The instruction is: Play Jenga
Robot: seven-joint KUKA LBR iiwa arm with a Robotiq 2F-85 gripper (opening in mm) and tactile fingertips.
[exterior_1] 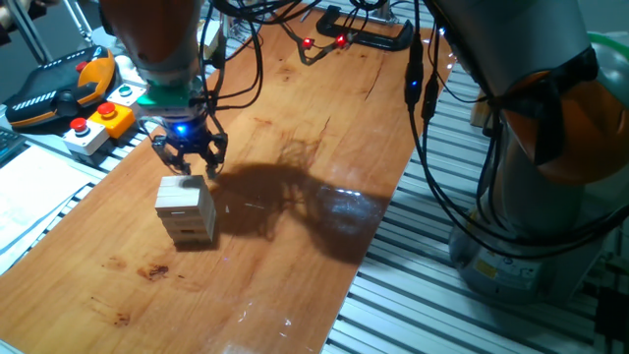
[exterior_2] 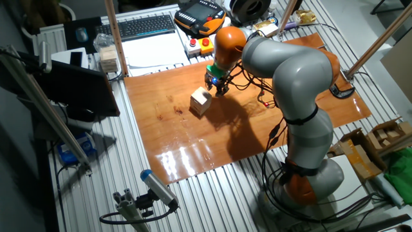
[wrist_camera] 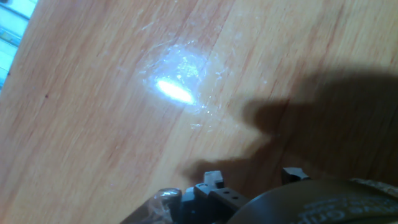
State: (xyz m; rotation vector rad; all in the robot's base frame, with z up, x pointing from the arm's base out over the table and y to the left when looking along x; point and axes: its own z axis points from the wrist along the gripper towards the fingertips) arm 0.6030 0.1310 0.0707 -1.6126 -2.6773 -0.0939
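Observation:
The Jenga tower of pale wooden blocks stands upright on the wooden table top, toward its left side. It also shows in the other fixed view. My gripper hangs just behind the tower's top, close to it, pointing down. Its black fingers are spread apart and hold nothing. In the other fixed view the gripper is to the right of the tower. The hand view shows only bare table with a bright glare spot; the tower is out of that view.
Grey button boxes and an orange-black pendant lie off the table's left edge. A black clamp and cables with red lights are at the far end. The arm's base stands right of the table. A keyboard lies behind.

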